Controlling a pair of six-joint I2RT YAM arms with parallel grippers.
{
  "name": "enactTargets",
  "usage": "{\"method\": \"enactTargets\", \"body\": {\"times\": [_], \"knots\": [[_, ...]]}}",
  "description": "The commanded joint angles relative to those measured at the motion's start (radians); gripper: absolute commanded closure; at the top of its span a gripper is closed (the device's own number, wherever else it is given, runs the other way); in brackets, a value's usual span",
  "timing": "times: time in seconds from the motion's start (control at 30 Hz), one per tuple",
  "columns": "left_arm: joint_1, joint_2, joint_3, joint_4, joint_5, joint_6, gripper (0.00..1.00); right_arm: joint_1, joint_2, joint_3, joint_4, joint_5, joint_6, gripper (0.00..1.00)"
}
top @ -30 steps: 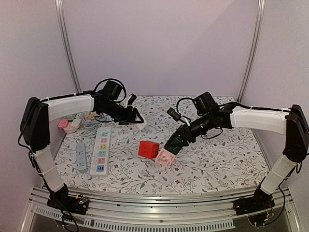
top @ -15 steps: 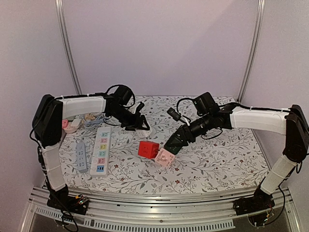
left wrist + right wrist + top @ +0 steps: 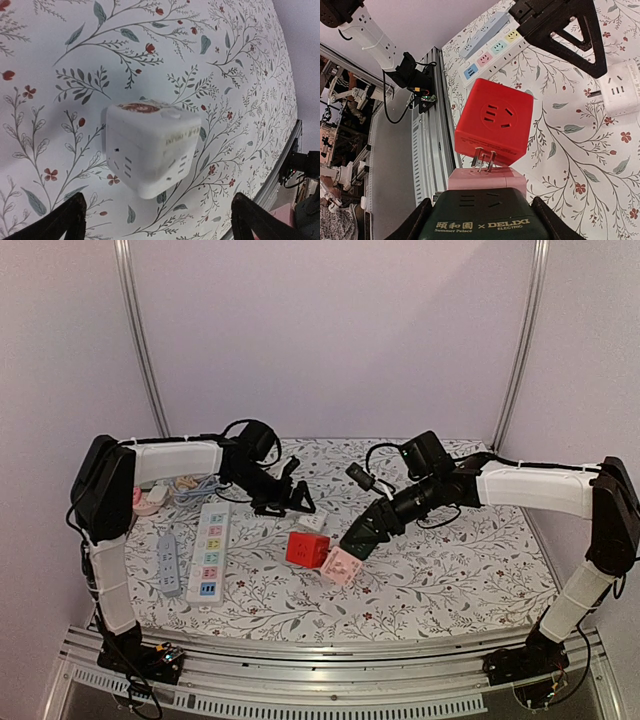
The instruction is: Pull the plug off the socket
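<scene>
The wrist view shows right fingers (image 3: 417, 224) pinching green cube (image 3: 480, 220) — left fingers (image 3: 62, 221) spread.

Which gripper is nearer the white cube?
Left. The left gripper hovers open just above the white cube; the right gripper, shut on a green cube, sits farther off, near the red cube.

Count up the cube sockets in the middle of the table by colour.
red cube: 1
pink cube: 1
white cube: 1
dark green cube: 1
Total: 4
The pile behind the left arm is too hidden to count.
</scene>
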Motion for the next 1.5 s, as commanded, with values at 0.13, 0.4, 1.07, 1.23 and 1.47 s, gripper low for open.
{"method": "enactTargets", "body": {"times": [0.13, 0.4, 1.07, 1.23, 1.47], "knots": [[0.0, -0.053, 0.006, -0.013, -0.035, 0.009, 0.0, 0.003, -0.043, -0.005, 0.067, -0.048, 0.005, 0.74], [0.04, -0.213, -0.057, 0.044, -0.078, 0.034, 0.0, 0.003, -0.058, -0.013, 0.074, -0.042, 0.007, 0.74], [-0.008, -0.609, -0.321, 0.094, 0.451, 0.282, 0.01, 0.003, -0.171, -0.058, 0.14, -0.033, 0.038, 0.74], [-0.017, -0.556, -0.296, 0.067, 0.437, 0.278, 0.0, 0.003, -0.182, -0.063, 0.156, -0.055, 0.05, 0.74], [-0.042, -0.496, -0.283, 0.056, 0.408, 0.263, 0.0, 0.003, -0.208, -0.077, 0.193, -0.094, 0.07, 0.74]]}}
